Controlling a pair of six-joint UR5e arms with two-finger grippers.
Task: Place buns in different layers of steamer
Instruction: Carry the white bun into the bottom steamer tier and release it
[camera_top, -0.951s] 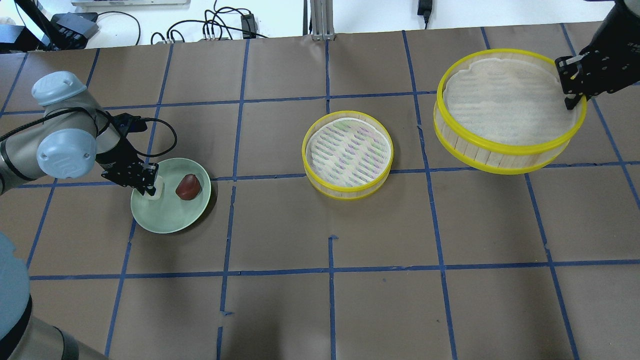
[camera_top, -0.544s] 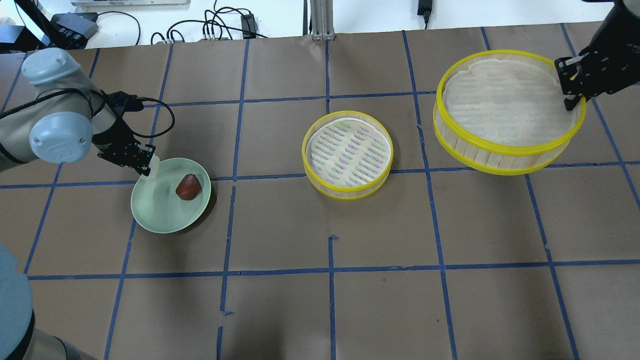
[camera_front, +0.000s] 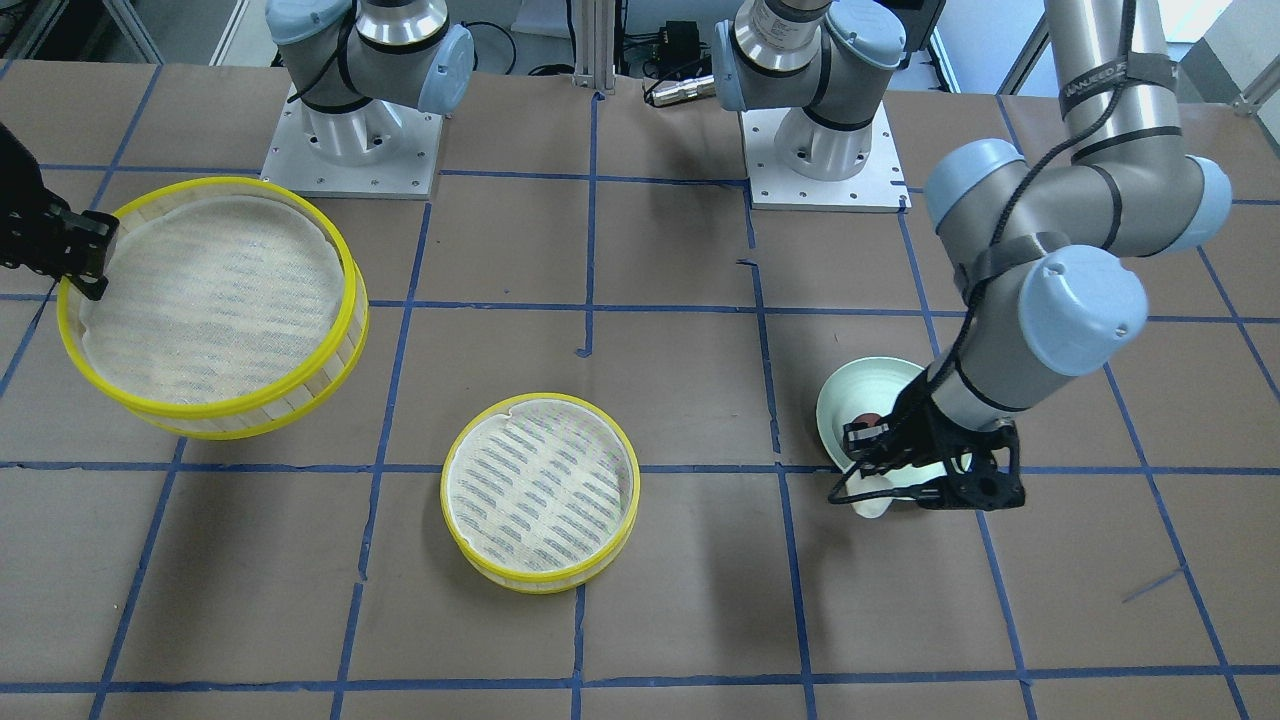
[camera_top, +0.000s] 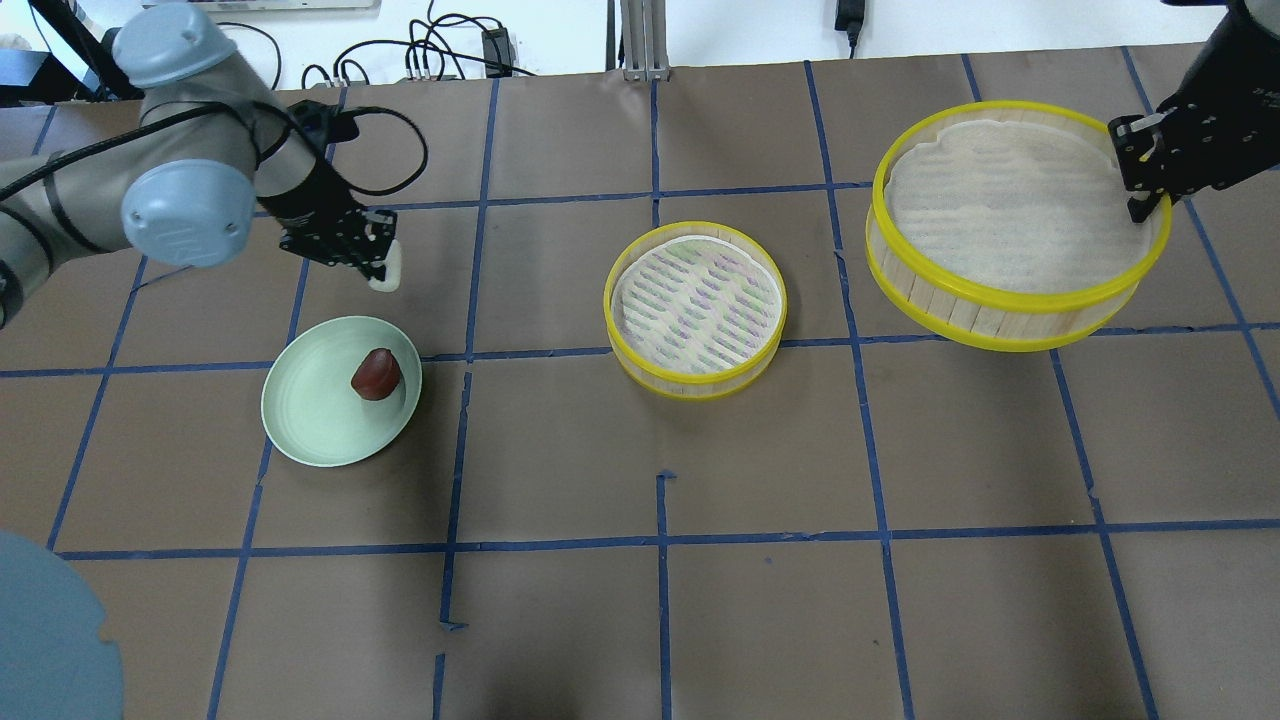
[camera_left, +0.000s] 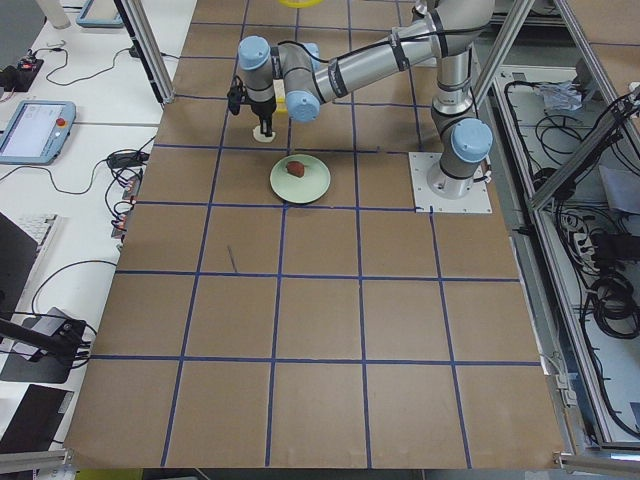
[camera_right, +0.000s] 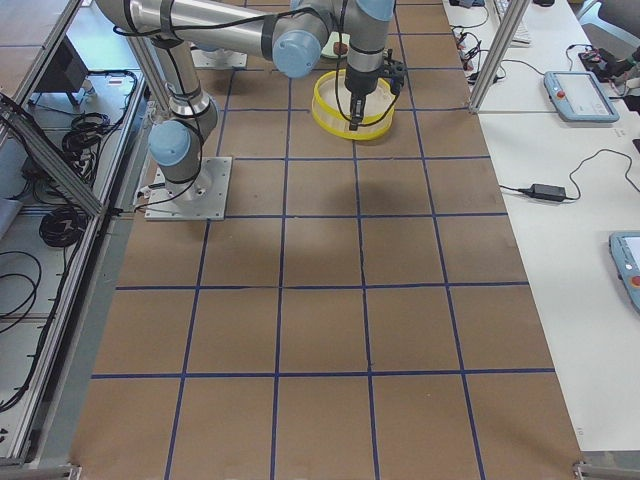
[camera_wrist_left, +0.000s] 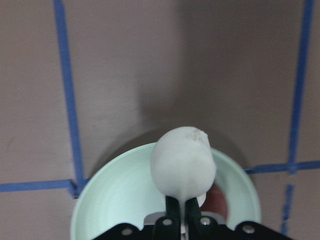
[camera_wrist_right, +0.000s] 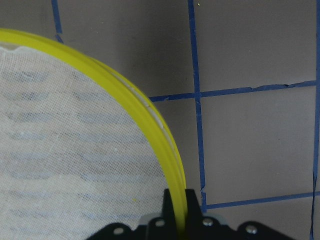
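Left gripper (camera_top: 378, 262): jaws nearly closed, pinching the white bun (camera_top: 388, 269) by its upper end. In the wrist view the bun (camera_wrist_left: 183, 160) stands out beyond the fingertips. It is held in the air, clear of the pale green plate (camera_top: 320, 425), at about the plate's far rim. Whether it is just over the rim or just past it I cannot tell.

Right gripper (camera_top: 1141, 207): narrow, clamped on the yellow rim of the raised steamer layer (camera_top: 1000, 318), with one finger inside the rim and one outside. This layer hangs off the table, tilted, over the far right part.

Left arm: elbow bent and raised, forearm reaching out over the left side of the table, with the wrist pointing the fingers down. Right arm: comes in from the far right corner, mostly out of the overhead view.

The reddish-brown bun (camera_top: 377, 373) lies on the plate, toward its right edge. The second steamer layer (camera_top: 695, 305) sits flat near the table centre, well apart from both the plate and the held layer.

Table (camera_top: 660, 600): brown covering, marked into squares with blue tape. Cables (camera_top: 440, 50) lie on the white surface beyond the far edge. Aluminium framing and desks with equipment flank the table ends.
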